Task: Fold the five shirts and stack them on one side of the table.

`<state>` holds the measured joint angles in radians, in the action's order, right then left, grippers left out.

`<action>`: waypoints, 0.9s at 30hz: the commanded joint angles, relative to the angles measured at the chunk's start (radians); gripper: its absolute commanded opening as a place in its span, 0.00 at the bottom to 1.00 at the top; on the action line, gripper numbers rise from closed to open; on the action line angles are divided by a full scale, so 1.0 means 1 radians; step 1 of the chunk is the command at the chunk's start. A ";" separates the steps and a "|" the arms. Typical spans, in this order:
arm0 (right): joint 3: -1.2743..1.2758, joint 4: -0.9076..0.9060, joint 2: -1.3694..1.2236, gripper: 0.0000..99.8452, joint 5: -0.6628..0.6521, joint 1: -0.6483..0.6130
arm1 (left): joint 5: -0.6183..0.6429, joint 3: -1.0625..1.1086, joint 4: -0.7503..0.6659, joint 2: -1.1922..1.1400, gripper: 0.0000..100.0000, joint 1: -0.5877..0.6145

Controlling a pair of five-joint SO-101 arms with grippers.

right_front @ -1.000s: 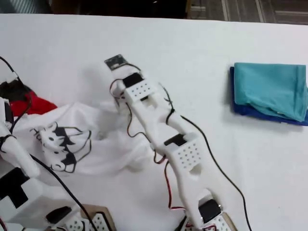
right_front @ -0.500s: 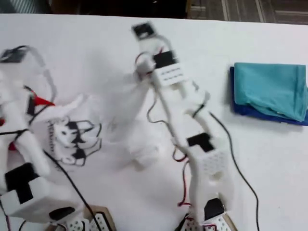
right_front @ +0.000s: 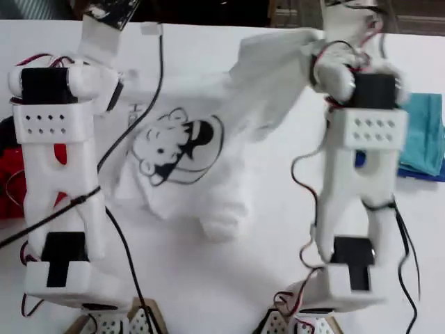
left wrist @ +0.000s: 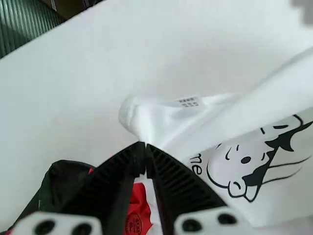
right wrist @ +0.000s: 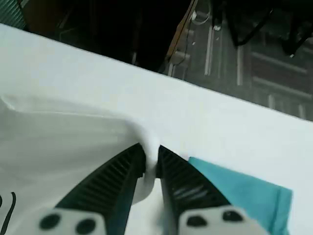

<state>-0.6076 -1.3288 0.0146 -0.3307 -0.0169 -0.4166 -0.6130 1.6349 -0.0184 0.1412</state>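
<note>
Now my left claw (left wrist: 145,149) and my right claw (right wrist: 150,163) each pinch tight on the white shirt (right_front: 208,177) near the table's (right_front: 208,278) far edge.

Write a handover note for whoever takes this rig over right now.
Left gripper: shut on an edge of the white shirt.
Right gripper: shut on the same shirt, which is spread between them toward the far side of the table.
Red shirt: crumpled at the left edge.
Done: teal shirt folded on a blue shirt at the right.
To do: fold white and red, stack them.
</note>
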 commanded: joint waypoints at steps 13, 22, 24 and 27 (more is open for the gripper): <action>-0.003 -0.171 0.236 0.02 -0.044 0.012 | 0.002 0.240 0.150 0.052 0.03 0.008; 0.371 -0.348 0.254 0.02 -0.044 -0.051 | -0.005 0.717 0.149 0.052 0.03 0.018; 0.497 -0.315 0.274 0.02 -0.046 -0.050 | -0.025 0.800 0.149 0.048 0.03 0.020; 0.717 -0.226 0.352 0.02 -0.072 -0.051 | -0.086 0.914 0.130 0.052 0.03 0.021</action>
<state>-0.0629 -1.6295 0.2708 -0.3767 -0.0629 -0.4580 0.2202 1.7699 0.0000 0.1473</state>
